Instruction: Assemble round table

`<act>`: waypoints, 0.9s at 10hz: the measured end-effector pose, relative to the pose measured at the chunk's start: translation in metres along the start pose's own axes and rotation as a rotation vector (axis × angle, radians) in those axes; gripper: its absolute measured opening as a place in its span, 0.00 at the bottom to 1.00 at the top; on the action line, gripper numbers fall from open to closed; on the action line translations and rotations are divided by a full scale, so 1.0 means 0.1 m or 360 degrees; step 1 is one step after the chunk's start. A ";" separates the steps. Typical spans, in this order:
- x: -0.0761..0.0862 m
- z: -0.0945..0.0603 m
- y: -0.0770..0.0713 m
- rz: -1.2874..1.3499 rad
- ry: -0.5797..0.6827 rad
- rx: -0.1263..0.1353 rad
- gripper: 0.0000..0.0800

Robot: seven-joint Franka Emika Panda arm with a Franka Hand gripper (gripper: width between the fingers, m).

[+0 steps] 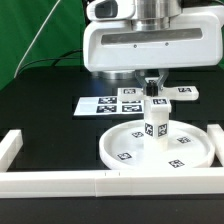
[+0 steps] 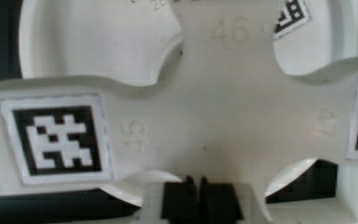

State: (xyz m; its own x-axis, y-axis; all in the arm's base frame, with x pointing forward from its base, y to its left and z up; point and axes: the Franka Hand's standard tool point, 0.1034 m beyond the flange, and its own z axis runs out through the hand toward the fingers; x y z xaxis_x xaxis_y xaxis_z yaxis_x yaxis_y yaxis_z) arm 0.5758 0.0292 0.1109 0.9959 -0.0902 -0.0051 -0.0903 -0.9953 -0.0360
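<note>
The large rimmed round disc (image 1: 122, 152) lies flat on the black table, tags facing up. The short cylindrical leg (image 1: 157, 128) stands upright on its central hub. The cross-shaped base (image 1: 158, 103) sits right above the leg's top, and I cannot tell whether they touch. In the wrist view the base (image 2: 194, 100) fills the picture, with a tag on each side arm. My gripper (image 1: 152, 87) hangs straight down over the leg. Its dark fingers (image 2: 190, 200) stand close together, shut on nothing. The base hides the leg and hub in the wrist view.
The marker board (image 1: 112, 103) lies just behind the disc. An arm of the base shows at its end on the exterior view's right. The long white rail frame (image 1: 60, 181) runs along the front and up both sides (image 1: 10, 148).
</note>
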 end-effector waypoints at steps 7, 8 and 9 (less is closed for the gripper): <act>0.08 -0.17 -0.05 -0.0840 0.0013 -0.0084 0.53; 0.08 -0.16 -0.02 -0.0895 0.0007 -0.0083 0.69; 0.08 -0.15 0.00 -0.0880 0.0005 -0.0083 0.69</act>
State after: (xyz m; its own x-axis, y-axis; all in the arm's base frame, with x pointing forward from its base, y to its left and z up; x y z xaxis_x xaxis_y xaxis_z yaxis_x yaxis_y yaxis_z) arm 0.5837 0.0283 0.1259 0.8949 0.4462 0.0036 0.4461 -0.8948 0.0171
